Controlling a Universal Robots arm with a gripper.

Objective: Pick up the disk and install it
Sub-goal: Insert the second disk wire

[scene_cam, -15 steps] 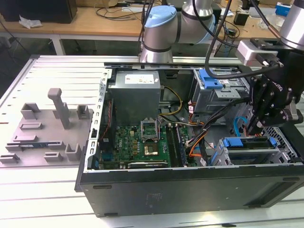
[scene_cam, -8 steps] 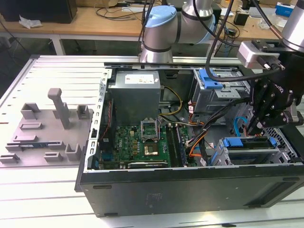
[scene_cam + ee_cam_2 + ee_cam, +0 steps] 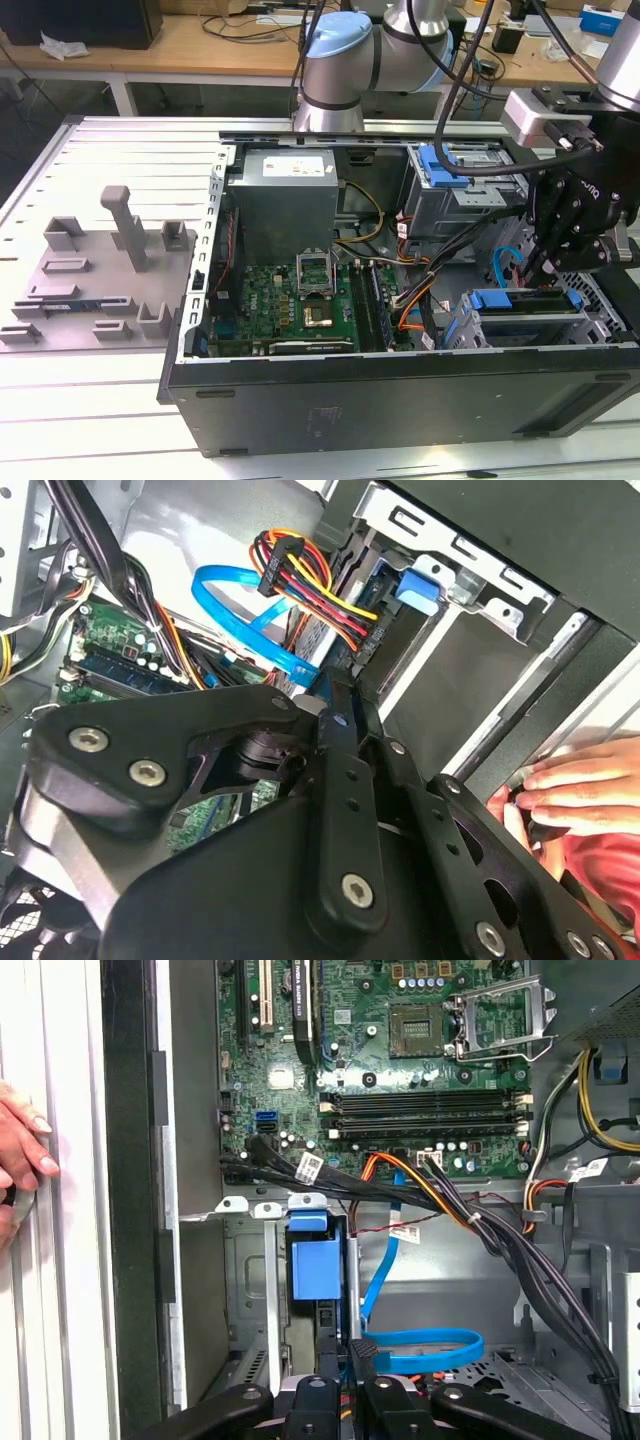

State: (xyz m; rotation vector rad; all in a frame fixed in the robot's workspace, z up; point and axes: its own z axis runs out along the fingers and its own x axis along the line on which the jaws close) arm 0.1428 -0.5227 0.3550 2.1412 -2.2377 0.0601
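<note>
We see bright, even overhead light; the pale bench (image 3: 120,150) glares almost white, the case (image 3: 400,390) interior lies in soft shadow, and the near claw (image 3: 335,695) linkage blurs dark.

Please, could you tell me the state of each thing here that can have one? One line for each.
computer case: lying on its side, open.
disk: sits in the drive cage, blue bracket showing.
gripper: inside the case, right over the disk.
processor socket: empty, cover plate flipped open.
memory slots: empty.
hand: held over the bench beside the case.
</note>
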